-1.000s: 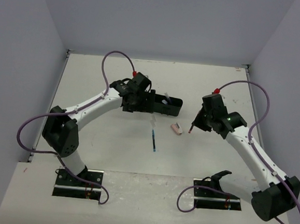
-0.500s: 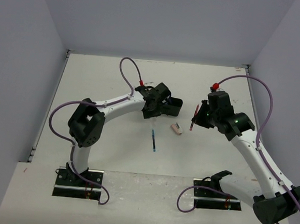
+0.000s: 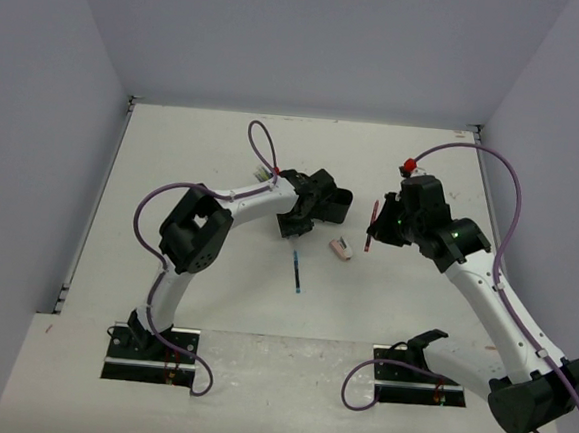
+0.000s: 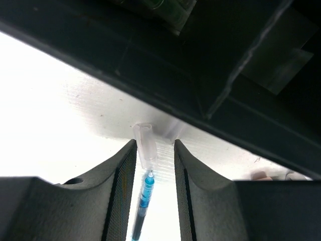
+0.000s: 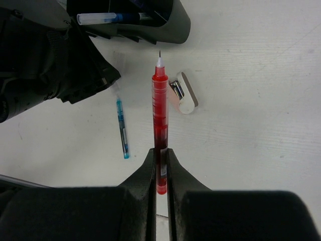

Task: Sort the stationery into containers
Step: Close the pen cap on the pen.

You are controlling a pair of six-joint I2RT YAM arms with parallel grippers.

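Lavender-grey walls (image 3: pixel 313 48) on three sides of a white worktop (image 3: pixel 194 149), faintly scuffed.

Top view gives the layout. Black organizer tray (image 3: pixel 335 204) near centre, left hand (image 3: pixel 292 231) down at its 7 o'clock. Blue pen (image 3: pixel 296 270) flat on the worktop at the tray's 6 o'clock. Pinkish-white stapler (image 3: pixel 340 248) at that pen's 2 o'clock, apart from it. Right hand (image 3: pixel 379 229) at the stapler's 2 o'clock, pinching a red pen (image 3: pixel 371 228).

Left wrist alone shows the fingers (image 4: pixel 123 201) partly open, straddling the blue pen's clear cap (image 4: pixel 145 150), a gap on either side, tray wall just beyond at 12 o'clock.

Right wrist alone shows the red pen clamped tight near its back end, tip toward 12 o'clock, stapler just beside it at 2 o'clock. Shows also a capped pen (image 5: pixel 108 18) lying inside the tray.
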